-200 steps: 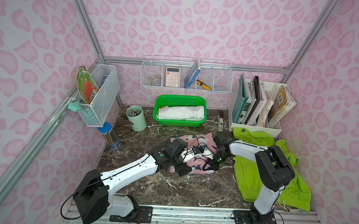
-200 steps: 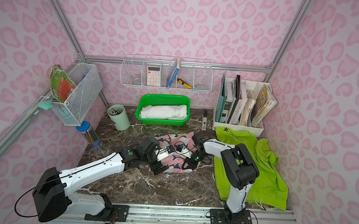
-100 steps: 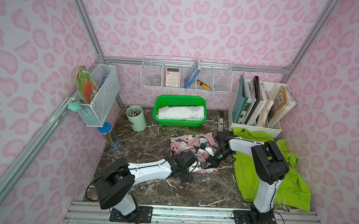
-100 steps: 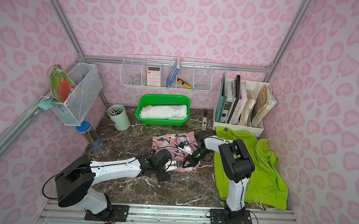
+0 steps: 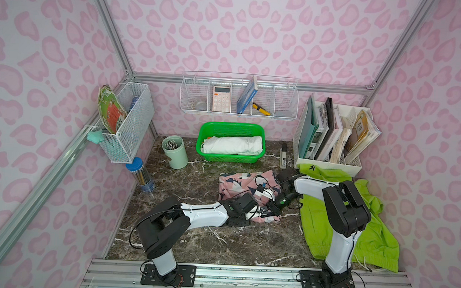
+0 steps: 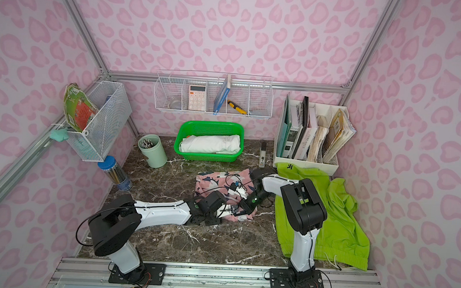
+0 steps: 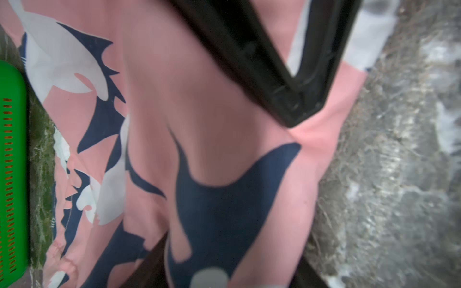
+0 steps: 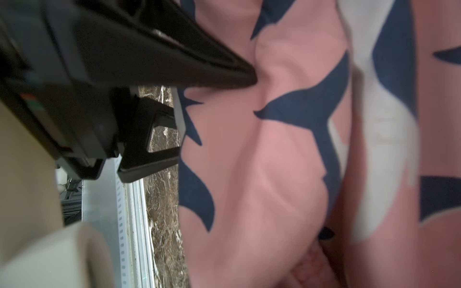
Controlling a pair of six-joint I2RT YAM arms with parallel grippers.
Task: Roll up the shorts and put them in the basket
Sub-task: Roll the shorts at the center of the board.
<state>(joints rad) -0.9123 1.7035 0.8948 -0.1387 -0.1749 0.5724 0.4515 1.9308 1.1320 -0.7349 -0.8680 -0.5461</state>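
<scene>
**Pink pair: roll is only getting started at the near hem**

Pink shorts (image 5: pixel 238 184) are lying mid-table, mostly flat, waist end toward 12 o'clock. The hem end at 6 o'clock is looking bunched, with no roll formed. Lime green shorts (image 5: pixel 368 233) are lying spread out at 3 to 4 o'clock under the right arm, untouched. A white roll (image 5: pixel 232 146) is sitting in the green basket (image 5: pixel 205 138) at 12 o'clock.

Both claws are crowding the 5 o'clock corner of the pink pair in both top views. The left gripper (image 5: pixel 256 211) is reaching in from 8 o'clock and the right gripper (image 5: pixel 268 210) from 3 o'clock.

- **Right claw:** closed. In the right wrist view its fingertip (image 8: pixel 239 74) is sitting where the pink creases are converging, so it is likely pinching a fold of the pink cloth.
- **Left claw:** the left wrist view is showing one finger (image 7: pixel 294 99) on top of the cloth and the other partly under it, jaws part-way apart. I cannot tell whether it is biting yet.

**Step (judging):** taking hold of the hem to begin the first turn on the pink pair. The green pair is waiting.

**The next move is calling for:**
- A firm left pinch on the same hem.
- The two grips spreading apart along the edge, since they are sitting too close together for an even roll.
- A low lift, then tucking the hem over toward 12 o'clock with both sides level.

Thin cloth is probably slipping easily.
</scene>
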